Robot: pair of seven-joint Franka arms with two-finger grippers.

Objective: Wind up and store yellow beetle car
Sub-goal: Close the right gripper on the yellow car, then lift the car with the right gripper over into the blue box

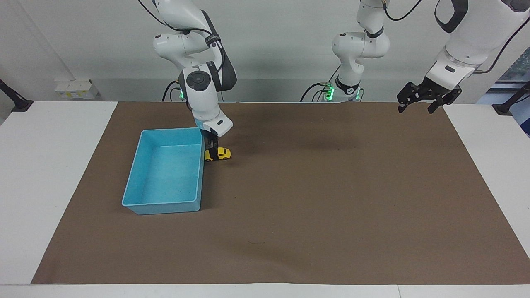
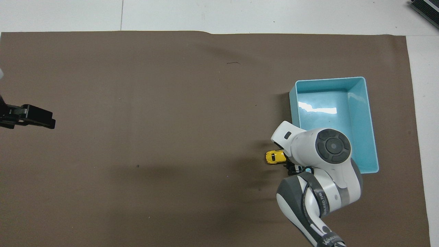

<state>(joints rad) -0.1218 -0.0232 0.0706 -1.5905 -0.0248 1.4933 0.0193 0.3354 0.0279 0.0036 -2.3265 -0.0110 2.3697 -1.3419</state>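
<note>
Facing view: right gripper (image 1: 213, 154) coming down toward yellow beetle car (image 1: 219, 154), fingers apart; contact not clear. Car on brown mat (image 1: 331, 198), wheels down, just beside bin's wall toward left arm's end. Left gripper (image 1: 416, 108) raised over mat's corner, fingers spread, holding nothing, waiting.

Overhead view: car (image 2: 275, 156) partly hidden under right arm; bin (image 2: 364, 103) beside it. Left gripper (image 2: 44, 120) at frame's edge.
</note>
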